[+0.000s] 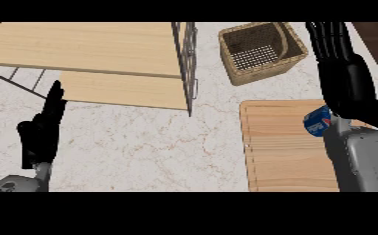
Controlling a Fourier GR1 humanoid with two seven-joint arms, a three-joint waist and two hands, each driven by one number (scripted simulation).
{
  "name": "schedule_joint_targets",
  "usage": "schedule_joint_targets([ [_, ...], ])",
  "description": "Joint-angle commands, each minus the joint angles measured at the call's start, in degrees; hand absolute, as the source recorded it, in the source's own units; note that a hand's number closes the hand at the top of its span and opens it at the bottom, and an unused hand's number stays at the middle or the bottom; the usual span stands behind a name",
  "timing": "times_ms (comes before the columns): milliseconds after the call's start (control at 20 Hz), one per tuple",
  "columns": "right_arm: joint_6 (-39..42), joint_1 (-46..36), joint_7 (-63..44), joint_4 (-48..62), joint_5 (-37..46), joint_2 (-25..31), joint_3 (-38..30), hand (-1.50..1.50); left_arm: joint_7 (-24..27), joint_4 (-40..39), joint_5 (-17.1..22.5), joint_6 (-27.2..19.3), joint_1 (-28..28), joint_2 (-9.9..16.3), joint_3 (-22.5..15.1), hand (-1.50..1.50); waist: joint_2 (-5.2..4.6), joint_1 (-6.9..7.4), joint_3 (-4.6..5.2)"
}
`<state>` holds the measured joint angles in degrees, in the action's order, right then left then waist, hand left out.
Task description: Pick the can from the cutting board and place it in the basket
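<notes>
Can point(317, 121) lies on the cutting board point(284, 149) at right, half behind my open right hand point(336, 54); likely light, rigid, slick, so I'd wrap its sides; left hand point(43, 129) rests open lower left.

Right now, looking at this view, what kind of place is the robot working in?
Most likely a kitchen counter: a pale marble-look counter top carries a wooden cutting board with a blue can on it, a woven basket and a wooden shelf rack.

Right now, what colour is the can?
Blue with a white and red patch, the can, head view.
</notes>
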<state>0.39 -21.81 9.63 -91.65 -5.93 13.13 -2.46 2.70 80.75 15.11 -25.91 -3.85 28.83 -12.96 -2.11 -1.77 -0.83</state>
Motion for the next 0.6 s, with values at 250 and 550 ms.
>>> schedule_joint_targets([
  [250, 19.81, 13.04, -4.26, 2.55, -16.31, 15.11, -12.36, 1.50, 4.08, 8.59, 1.99, -0.93, -1.59, -7.89, -1.01, 0.00, 2.54, -1.07, 0.75],
  [550, 12.72, 27.16, -0.92, -18.51, 3.22, 7.18, 3.67, -1.50, 3.46, 10.28, 3.55, 2.38, -0.38, -8.81, -1.66, 0.00, 2.52, 0.25, 0.90],
])
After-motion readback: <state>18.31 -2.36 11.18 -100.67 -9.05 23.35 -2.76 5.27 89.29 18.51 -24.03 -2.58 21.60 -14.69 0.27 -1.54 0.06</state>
